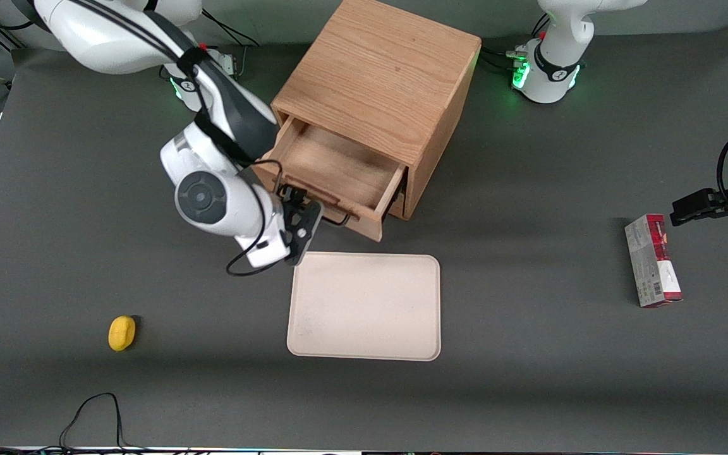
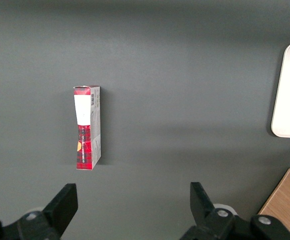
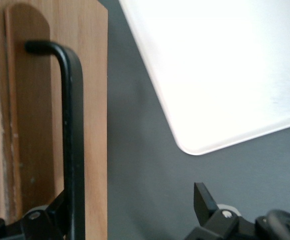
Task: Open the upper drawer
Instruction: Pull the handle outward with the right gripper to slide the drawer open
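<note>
Lemon [image 1: 122,332] and tray [image 1: 364,306] lie nearest. Upper drawer [image 1: 332,170] juts well out of the cabinet [image 1: 380,82]; gripper [image 1: 301,218], fingers spread, sits at its handle [image 3: 71,135]. Pull is still under way; next, draw it out further.

No text is showing legibly anywhere; the print on the red carton [image 2: 87,128] is staying unreadable.
</note>
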Tool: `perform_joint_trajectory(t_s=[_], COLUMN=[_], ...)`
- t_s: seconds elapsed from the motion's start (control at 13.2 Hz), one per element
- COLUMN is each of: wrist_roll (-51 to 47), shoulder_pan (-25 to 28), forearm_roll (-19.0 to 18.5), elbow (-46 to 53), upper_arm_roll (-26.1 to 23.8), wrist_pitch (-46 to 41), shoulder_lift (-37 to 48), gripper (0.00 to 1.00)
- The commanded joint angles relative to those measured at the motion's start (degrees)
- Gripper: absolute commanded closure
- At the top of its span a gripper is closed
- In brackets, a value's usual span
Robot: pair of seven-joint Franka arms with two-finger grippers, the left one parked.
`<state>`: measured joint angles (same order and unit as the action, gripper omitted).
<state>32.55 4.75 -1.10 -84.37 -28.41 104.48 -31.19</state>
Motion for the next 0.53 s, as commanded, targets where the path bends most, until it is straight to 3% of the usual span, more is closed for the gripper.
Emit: perform_joint_trajectory(t_s=[0.0, 0.46], wrist_roll=[4.4, 4.4], shoulder_pan=[0.3, 0.3], forearm_roll=[-0.8, -0.7], elbow=[6.6, 12.7], upper_arm_roll=[2.7, 5.8], wrist_pitch=[-1.1, -1.0], shoulder_lift=[-3.3, -5.7], gripper=[0.0, 0.0])
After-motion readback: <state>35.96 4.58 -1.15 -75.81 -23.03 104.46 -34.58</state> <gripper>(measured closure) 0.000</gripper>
